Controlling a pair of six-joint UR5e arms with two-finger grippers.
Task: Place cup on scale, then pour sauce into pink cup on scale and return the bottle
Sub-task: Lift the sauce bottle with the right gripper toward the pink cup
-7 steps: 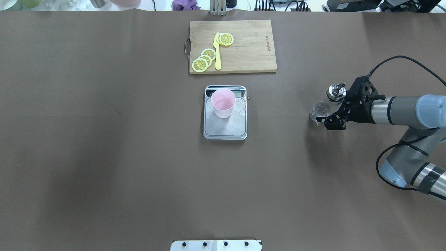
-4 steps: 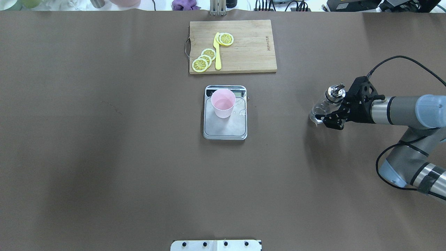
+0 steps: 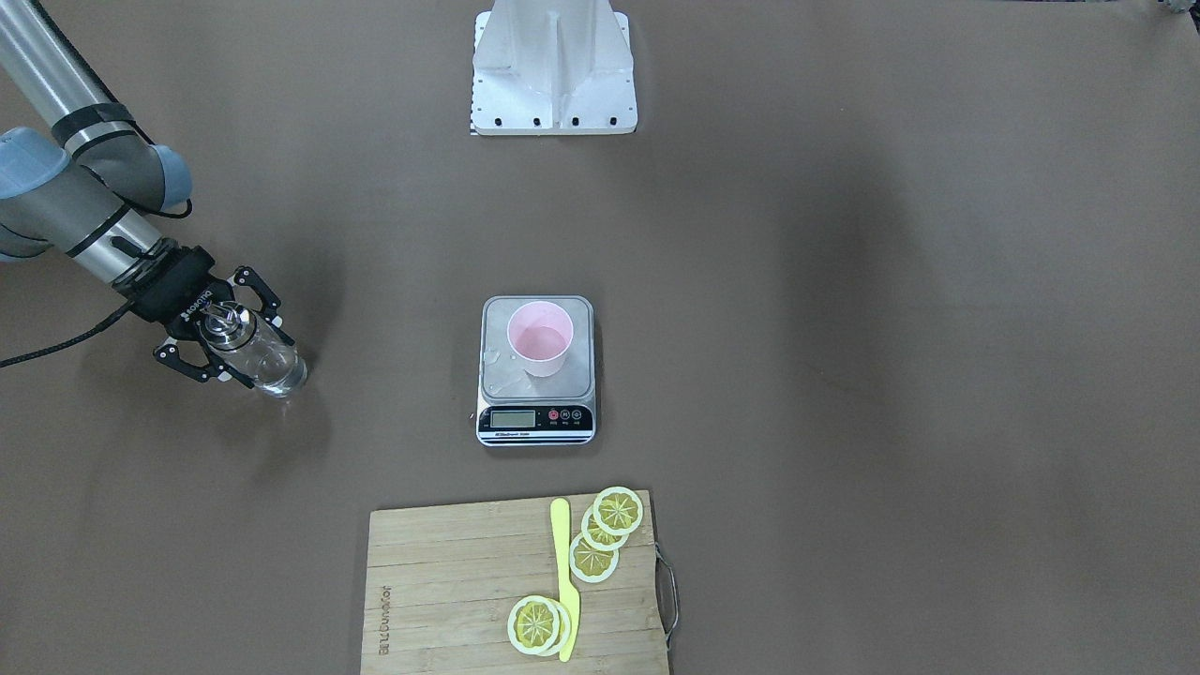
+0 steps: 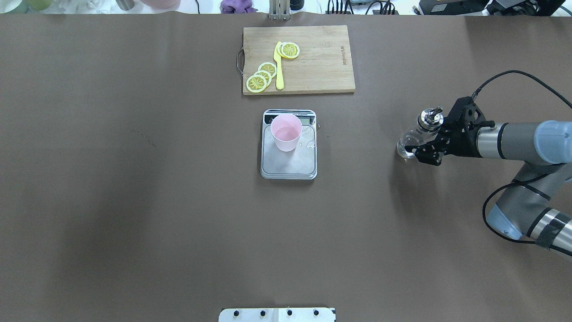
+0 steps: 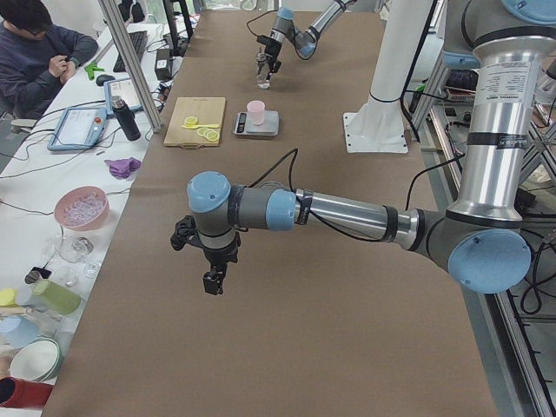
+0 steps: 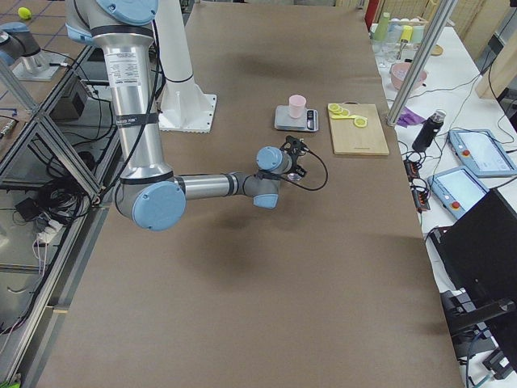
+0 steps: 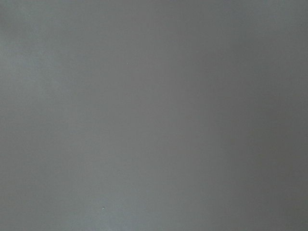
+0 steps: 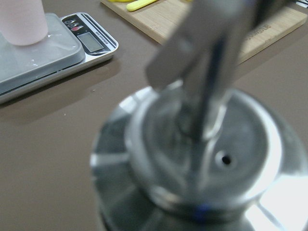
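Clear glass bottle (image 4: 409, 143) — shiny metal cap (image 4: 430, 119), steel scale (image 4: 290, 166), matt cup (image 4: 286, 134), wooden board (image 4: 317, 67)

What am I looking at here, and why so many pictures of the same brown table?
It is one robot with two arms, photographed at once by several cameras: one above, one facing it, one at each end, one on each wrist. The right gripper grips a small glass bottle, upright. In the middle, a pink cup stands on a kitchen scale. Beyond it lies a wooden board with lemon slices and a yellow knife. The left gripper hangs above the table, apart from these; its wrist camera shows only the brown surface.
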